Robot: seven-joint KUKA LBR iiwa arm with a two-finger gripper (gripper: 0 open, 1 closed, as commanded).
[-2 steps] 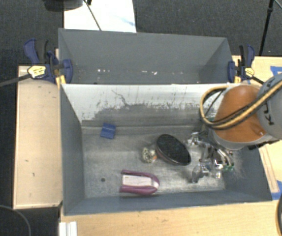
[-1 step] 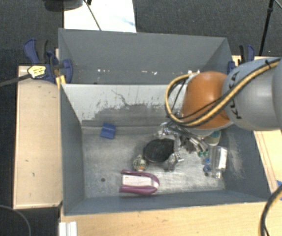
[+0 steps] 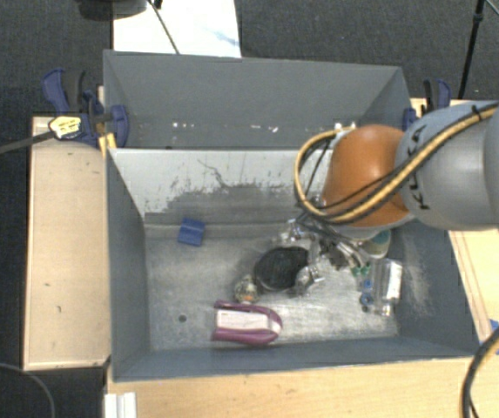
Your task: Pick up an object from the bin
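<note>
**Control:** Bin contents, materials first.

**Me:** Grey metal bin [image 3: 127,259]. The floor is scuffed and speckled, and there are pale scratches on the back wall. Near mid-floor lies a black rounded lump [image 3: 275,268], smooth and slightly glossy, shaped like a pebble. Close at its 7 o'clock is a small round thing [image 3: 246,288], dull grey-green; I can't tell the material. At the floor's 6 o'clock, near the front wall, lies a flat oblong packet [image 3: 247,325] with a purple rim and a white face, and it looks like plastic. At 10 o'clock, at the foot of the back wall, there's a small blue block [image 3: 191,231], matte and square-edged, well apart from the rest. At 3 o'clock sits a silvery, shiny piece [image 3: 387,281] with blue-green bits beside it. I can't make out its shape.

**Control:** And the arm?

**Me:** The grey arm [image 3: 467,181] comes in from 3 o'clock. It has a smooth orange dome [image 3: 367,177] at the wrist, with yellow-and-black cables [image 3: 319,159] looped round it.

**Control:** Jaws?

**Me:** They're low in the bin, metal, and right at the black lump's 3 o'clock edge, seemingly against it. I can't tell how far open they stand. I see nothing clearly between them, so I'm logging no hold.
</note>
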